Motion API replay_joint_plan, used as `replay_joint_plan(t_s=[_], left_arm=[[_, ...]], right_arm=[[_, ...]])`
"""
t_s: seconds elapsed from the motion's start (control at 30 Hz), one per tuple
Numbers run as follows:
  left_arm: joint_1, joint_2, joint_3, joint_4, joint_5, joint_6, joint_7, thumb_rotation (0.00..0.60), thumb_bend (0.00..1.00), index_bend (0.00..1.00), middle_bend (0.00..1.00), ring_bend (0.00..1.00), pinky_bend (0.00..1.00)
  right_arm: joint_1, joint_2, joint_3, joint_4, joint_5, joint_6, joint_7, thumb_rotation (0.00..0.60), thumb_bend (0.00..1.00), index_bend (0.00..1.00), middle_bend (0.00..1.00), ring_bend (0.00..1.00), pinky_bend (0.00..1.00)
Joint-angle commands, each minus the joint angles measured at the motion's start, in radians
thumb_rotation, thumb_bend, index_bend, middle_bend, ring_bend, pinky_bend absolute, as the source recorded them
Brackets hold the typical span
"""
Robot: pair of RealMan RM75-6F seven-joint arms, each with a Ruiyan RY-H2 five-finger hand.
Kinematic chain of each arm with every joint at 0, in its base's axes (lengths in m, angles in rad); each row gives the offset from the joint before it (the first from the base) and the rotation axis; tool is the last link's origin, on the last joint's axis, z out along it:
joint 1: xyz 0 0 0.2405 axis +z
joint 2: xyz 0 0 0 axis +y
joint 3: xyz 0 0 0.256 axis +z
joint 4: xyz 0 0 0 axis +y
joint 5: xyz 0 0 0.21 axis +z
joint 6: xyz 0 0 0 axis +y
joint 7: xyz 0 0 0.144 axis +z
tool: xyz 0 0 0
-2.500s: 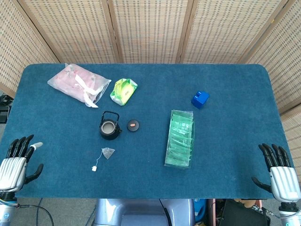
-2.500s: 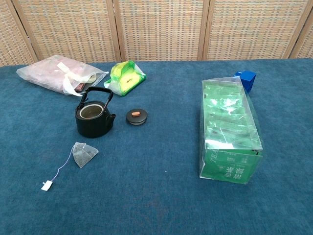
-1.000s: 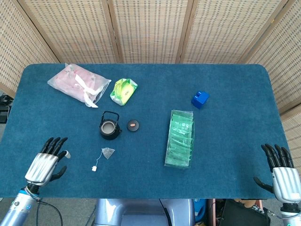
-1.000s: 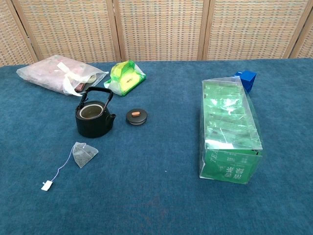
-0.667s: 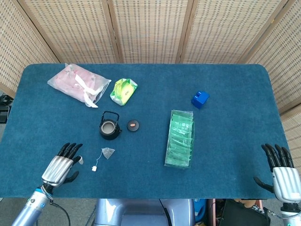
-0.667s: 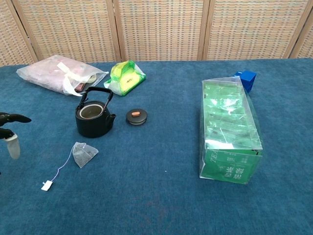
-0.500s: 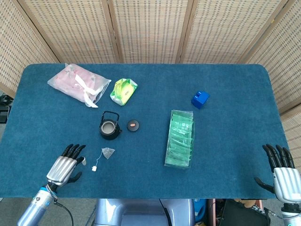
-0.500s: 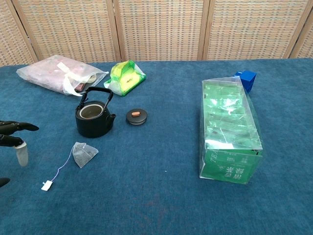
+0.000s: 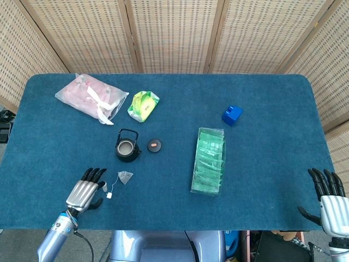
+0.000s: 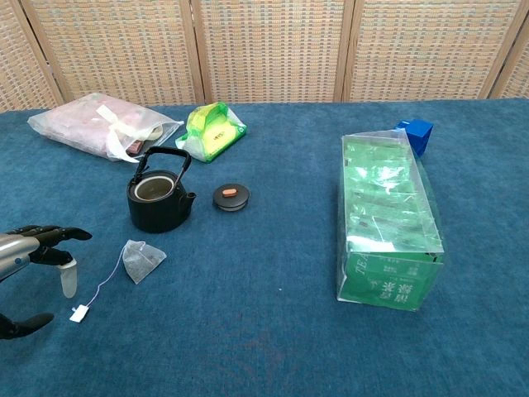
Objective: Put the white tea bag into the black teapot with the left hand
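Observation:
The white tea bag (image 9: 125,177) (image 10: 140,260) lies on the blue table, its string running to a small paper tag (image 9: 109,195) (image 10: 79,313). Behind it stands the black teapot (image 9: 127,146) (image 10: 158,199), uncovered, with its lid (image 9: 155,145) (image 10: 231,197) lying to the right. My left hand (image 9: 85,191) (image 10: 33,265) is open, fingers spread, just left of the tag and not touching it. My right hand (image 9: 329,200) is open at the table's near right corner, seen only in the head view.
A green tea box in clear wrap (image 9: 209,160) (image 10: 388,222) lies right of centre. A pink bag (image 9: 90,96) (image 10: 99,125), a green packet (image 9: 143,105) (image 10: 213,131) and a blue cube (image 9: 232,115) (image 10: 413,133) sit farther back.
My left hand has moved right along the front of the table, from the left edge to beside the tea bag's tag. The right hand drifted slightly to the right.

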Motion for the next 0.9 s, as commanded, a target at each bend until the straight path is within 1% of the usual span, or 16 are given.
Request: replay_joint_plan(t_s=[0.03, 0.27, 0.9], left_arm=[[-0.005, -0.015, 0.000, 0.009, -0.005, 0.003, 0.001, 0.600, 0.38, 0.46, 0.08, 0.00, 0.00], [-0.015, -0.038, 0.003, 0.016, -0.010, 0.002, 0.004, 0.600, 0.38, 0.47, 0.08, 0.00, 0.00], [-0.034, -0.058, 0.017, 0.010, -0.037, 0.004, 0.042, 0.600, 0.38, 0.47, 0.08, 0.00, 0.00]], right_arm=[[-0.003, 0.002, 0.000, -0.001, 0.001, 0.003, 0.000, 0.600, 0.12, 0.11, 0.18, 0.03, 0.10], [-0.008, 0.005, 0.000, -0.002, 0.002, 0.007, 0.002, 0.600, 0.12, 0.11, 0.18, 0.03, 0.10], [-0.017, 0.004, 0.001, 0.010, 0.006, 0.012, 0.014, 0.600, 0.12, 0.11, 0.18, 0.03, 0.10]])
